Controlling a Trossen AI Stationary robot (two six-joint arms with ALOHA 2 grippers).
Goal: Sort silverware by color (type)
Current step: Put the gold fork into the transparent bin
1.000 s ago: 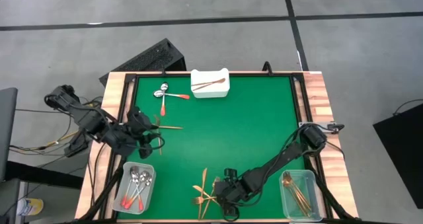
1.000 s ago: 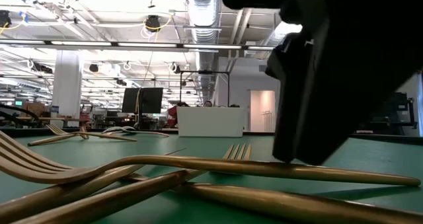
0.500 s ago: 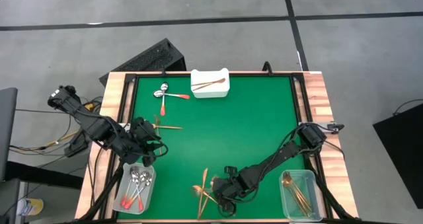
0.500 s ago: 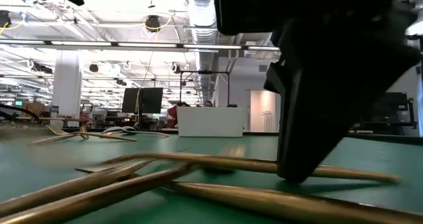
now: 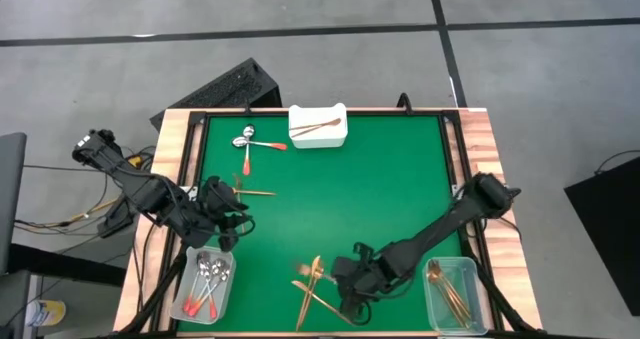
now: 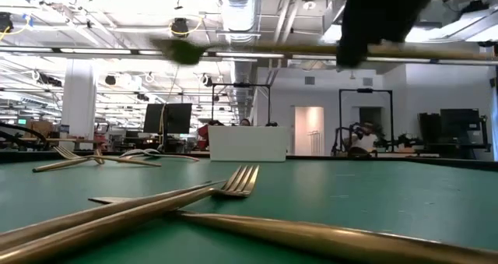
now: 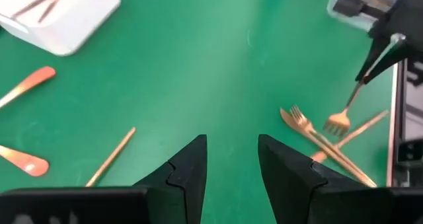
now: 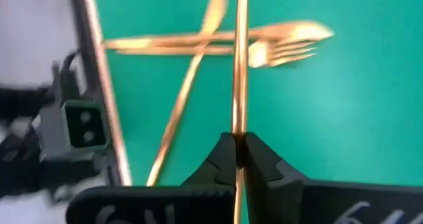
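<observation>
My left gripper (image 5: pixel 228 222) hangs open and empty high above the green mat. My right gripper (image 5: pixel 350 279) pinches 1 gold fork (image 8: pixel 239 85) — lifted off the mat, above 2 crossed gold pieces (image 5: pixel 312 287).

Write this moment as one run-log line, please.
right gripper: shut on gold fork, lifted | left gripper: open, empty, high above mat | gold pile: on mat

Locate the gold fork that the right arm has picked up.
The slim gold fork is clamped in the right end effector, lifted above the crossed gold utensils at the table's near edge, left of the clear plastic bin in the high view.
</observation>
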